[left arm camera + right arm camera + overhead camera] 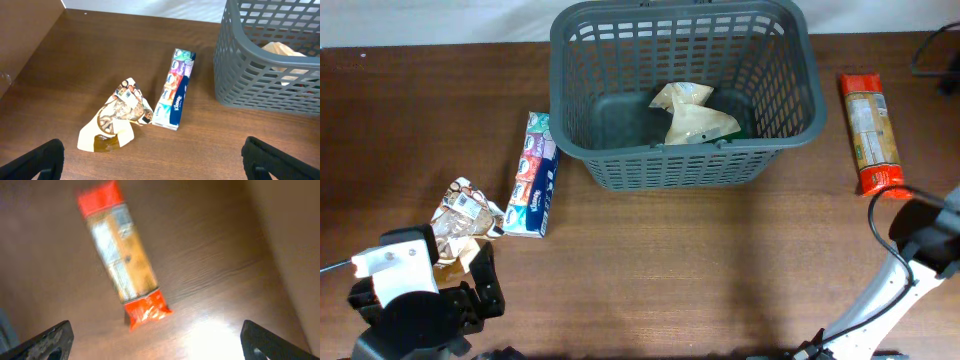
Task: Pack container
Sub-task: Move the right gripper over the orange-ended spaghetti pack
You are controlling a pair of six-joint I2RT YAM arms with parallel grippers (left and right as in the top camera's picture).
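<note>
**Pack container, loading stage.** The container point(670, 168) stands at the middle of the far edge of the counter point(720, 260), with its long axis along that edge. Two pale packets point(692, 112) lie inside.

The left jaws, spread wide and empty, hang near the front-left corner. A crumpled snack packet point(117, 117) lies directly ahead of them. A tissue pack point(175, 90) sits just beside it, long axis towards the far edge.

The right jaws, likewise apart, hover by the right edge. Just ahead lies a red-ended packet point(122, 260), blurred, probably pasta. The container's side walls stand between each item and its interior.
</note>
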